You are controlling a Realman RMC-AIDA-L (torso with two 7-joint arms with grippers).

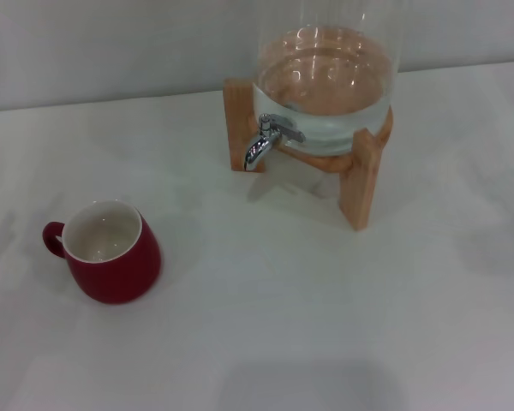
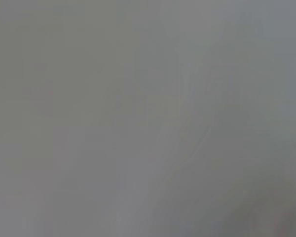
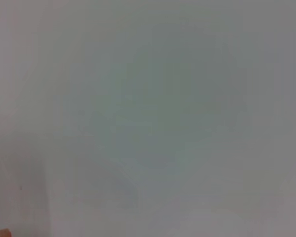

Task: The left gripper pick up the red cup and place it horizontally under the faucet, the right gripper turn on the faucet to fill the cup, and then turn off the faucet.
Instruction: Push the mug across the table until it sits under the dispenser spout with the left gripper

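On your left of the tabletop sits the red cup, upright, its cream inside empty and its loop handle turned toward the left edge. Nothing touches it. Well apart from it, toward the back and to the right, the faucet juts from the glass dispenser, which rests in a wooden stand and holds water to a fair height. The spout points down at bare tabletop, with room beneath it for a cup.

Neither arm shows in the head view, and both wrist views give only a blank grey surface (no fingers, no cup, no faucet), so you cannot tell whether the left or the right fingers are released or clenched.

You are, by my reading, at the very start: the pick has not begun, the cup is not under the spout, and no water runs. The next move falls to the left gripper. It needs to come in over the cup from the left side and take it by the rim, wall or handle; the wall is rounded and wider at the base, so a grip there may slip. Then carry it across and set it under the spout without knocking the near leg of the stand.

The tabletop is plain white and matte, with soft shadows. Behind it runs a pale grey wall; nothing more of the room is visible.
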